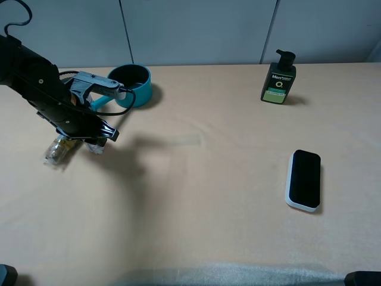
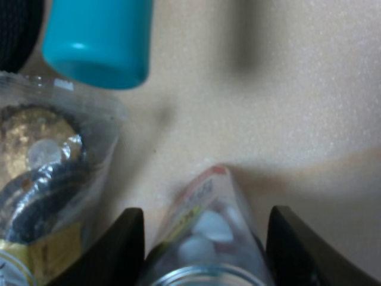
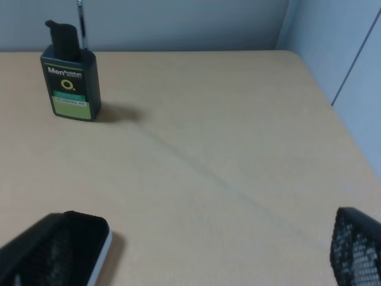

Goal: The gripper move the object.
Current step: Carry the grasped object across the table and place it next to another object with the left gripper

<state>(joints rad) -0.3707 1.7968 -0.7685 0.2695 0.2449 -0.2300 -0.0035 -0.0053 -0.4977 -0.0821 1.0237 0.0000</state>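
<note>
Near corners: dark shapes are poking in at both lower corners of the high view, cut off; I cannot tell what they are.
Right gripper: the right wrist view is showing a black finger at each side, cropped by the frame edge. This gripper is partly open.
Black-and-white block: lying flat on the right of the tabletop, well apart from the rest. The right wrist view is catching just one end of it.
Left gripper: sitting low over the left of the tabletop and clenching the pill bottle. From above, the arm is covering most of the grip.
Pill bottle: lying between the two black fingers, with white pills showing through the clear wall. Its silvery cap is pointing at the wrist camera and being cut off by the frame. The high view is giving only a pale sliver under the gripper.
Packet: crinkled and clear, lying just beside the bottle, outside the fingers. Its golden and dark contents are blurring in the wrist view.
Teal cup: sitting farther back, with a black inside. The left wrist view is showing only a rounded teal end.
Pump bottle: standing upright at the far right. Its label is reading most clearly in the right wrist view.
</note>
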